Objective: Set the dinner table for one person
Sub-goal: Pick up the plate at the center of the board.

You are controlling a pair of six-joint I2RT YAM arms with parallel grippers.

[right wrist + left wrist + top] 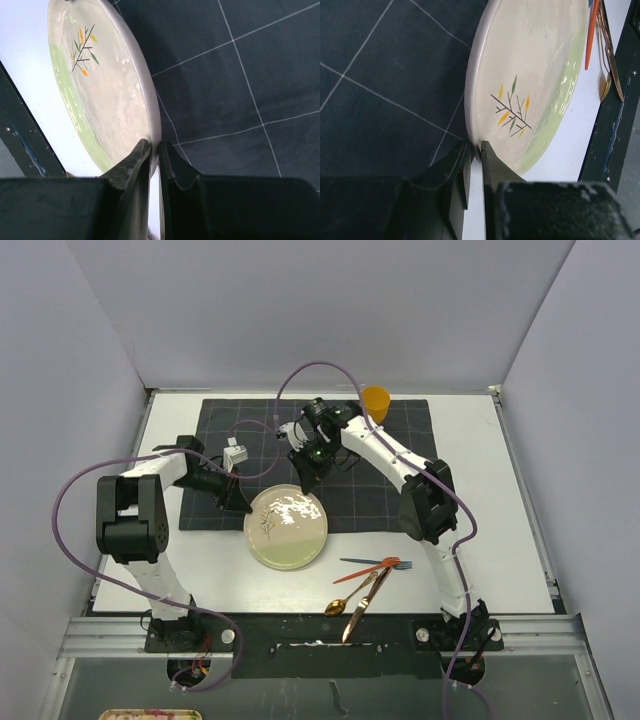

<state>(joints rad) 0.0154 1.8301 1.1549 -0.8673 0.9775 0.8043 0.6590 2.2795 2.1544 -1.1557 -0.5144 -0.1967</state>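
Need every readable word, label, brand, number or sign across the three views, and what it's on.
No readable text in any view.
plate: only a painted twig motif, no lettering.
orange cup, dark grid cloth: no print visible.
white block on the left arm: too small to tell whether it bears any marking.

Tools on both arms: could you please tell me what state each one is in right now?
Left tool: closed, gripping the rim of the plate.
Right tool: closed, gripping the rim of the same plate.
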